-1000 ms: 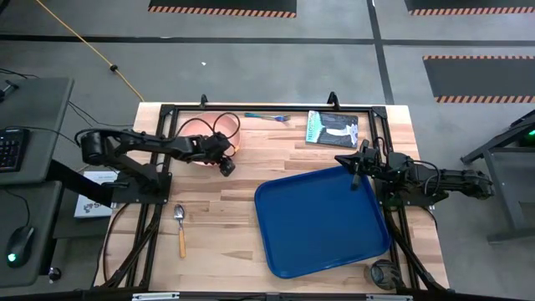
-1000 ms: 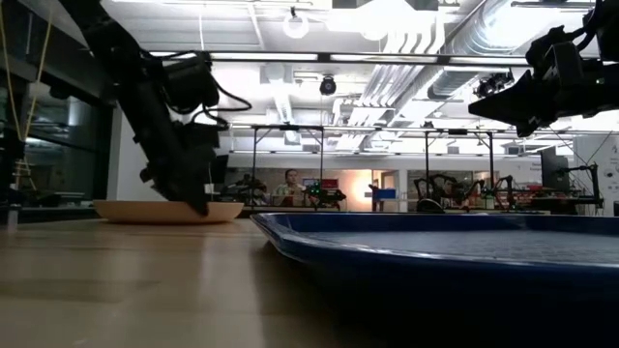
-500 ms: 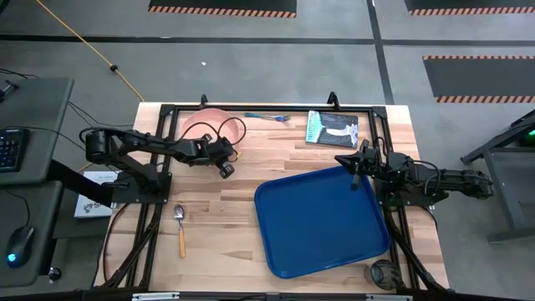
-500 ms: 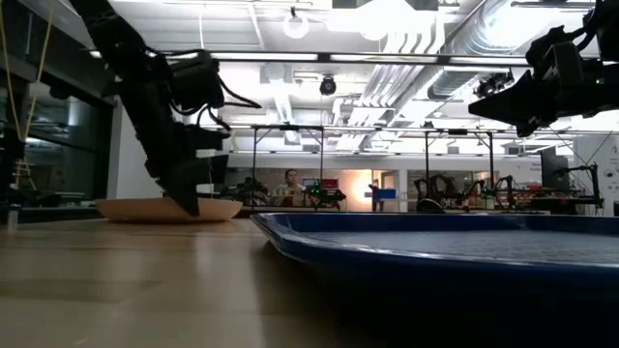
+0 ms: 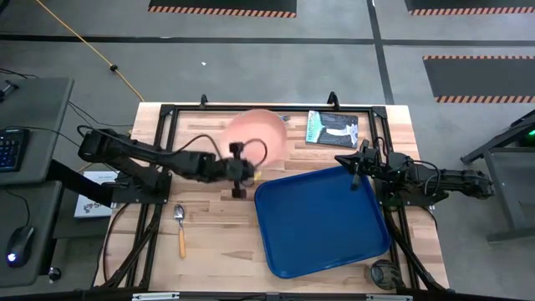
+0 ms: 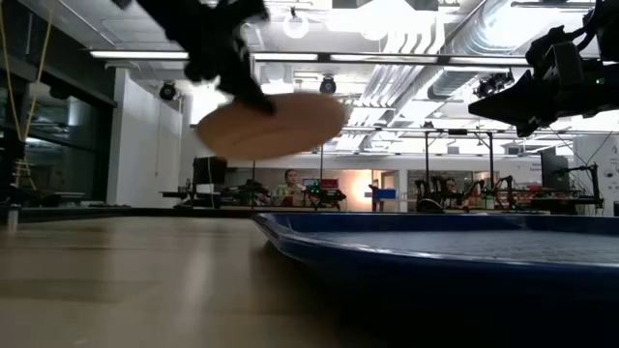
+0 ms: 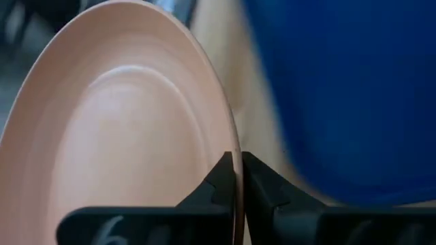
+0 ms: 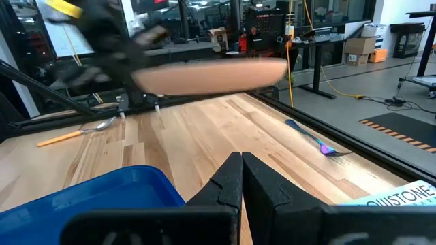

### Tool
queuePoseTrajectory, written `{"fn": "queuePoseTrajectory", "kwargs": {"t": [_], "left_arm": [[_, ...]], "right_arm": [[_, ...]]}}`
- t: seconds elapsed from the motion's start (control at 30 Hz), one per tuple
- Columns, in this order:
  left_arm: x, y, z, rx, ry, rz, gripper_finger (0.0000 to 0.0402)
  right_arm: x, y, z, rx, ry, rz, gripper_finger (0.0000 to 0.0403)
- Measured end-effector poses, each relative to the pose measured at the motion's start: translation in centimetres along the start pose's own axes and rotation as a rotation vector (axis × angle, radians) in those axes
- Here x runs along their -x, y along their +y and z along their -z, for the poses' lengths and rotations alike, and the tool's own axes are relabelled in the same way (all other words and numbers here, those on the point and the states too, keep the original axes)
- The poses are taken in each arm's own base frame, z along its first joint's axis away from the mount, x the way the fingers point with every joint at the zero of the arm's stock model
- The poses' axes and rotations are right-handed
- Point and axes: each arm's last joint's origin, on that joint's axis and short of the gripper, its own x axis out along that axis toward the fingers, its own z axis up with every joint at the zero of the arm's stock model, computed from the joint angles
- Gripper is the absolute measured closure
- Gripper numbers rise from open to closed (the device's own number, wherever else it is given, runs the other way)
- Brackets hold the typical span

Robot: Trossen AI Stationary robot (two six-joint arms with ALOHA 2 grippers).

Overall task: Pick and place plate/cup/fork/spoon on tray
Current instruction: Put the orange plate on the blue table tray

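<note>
The peach-orange plate (image 5: 257, 130) hangs in the air over the table's far middle, just left of the blue tray (image 5: 322, 219). My left gripper (image 7: 236, 163) is shut on it. The tray lies flat on the table's right half. The spoon (image 5: 180, 226) with its orange handle lies near the left front. The blue-handled fork (image 8: 310, 139) lies by the far edge, under the plate. A clear cup shows at the near right corner. My right gripper (image 5: 355, 163) hovers shut above the tray's far right corner. My left gripper pinches the plate's rim (image 7: 235, 146) between its two fingers, one on the inner face and one on the underside. It holds the rim's near side, fingers reaching toward the right. The plate (image 6: 271, 124) is lifted clear and slightly tilted.
A dark book (image 5: 332, 128) lies at the far right, behind the tray. The clear cup sits at the near right corner. Bare wood lies between the spoon and the tray. Black frame rails run along the table's edges.
My left gripper has shut on the plate's rim at the far left of the table. It has then risen and swung toward the table's right edge, toward the tray. The plate, which lay flat on the wood, is now lifted clear and tilted.
</note>
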Motion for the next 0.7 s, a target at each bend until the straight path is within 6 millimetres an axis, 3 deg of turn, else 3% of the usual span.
{"fn": "queuePoseTrajectory", "kwargs": {"t": [0.2, 0.3, 0.43, 0.53, 0.7], "left_arm": [[2.1, -4.2, -3.1, -0.146, -0.258, 0.150, 0.0400], [2.8, -6.0, -3.6, -0.162, -0.310, 0.192, 0.0400], [2.1, -9.2, -4.1, -0.210, -0.310, 0.260, 0.0400], [1.1, -11.5, -5.8, -0.263, -0.313, 0.305, 0.0401], [-2.2, -15.0, -7.5, -0.405, -0.254, 0.368, 0.0401]], "right_arm": [[0.0, 0.0, 0.0, 0.000, 0.000, 0.000, 0.0400], [0.0, 0.0, 0.0, 0.000, 0.000, 0.000, 0.0400], [0.0, 0.0, 0.0, 0.000, -0.001, -0.001, 0.0400], [0.0, 0.0, 0.0, 0.000, 0.002, -0.001, 0.0400], [0.0, 0.0, 0.1, 0.002, 0.008, -0.002, 0.0400]]}}
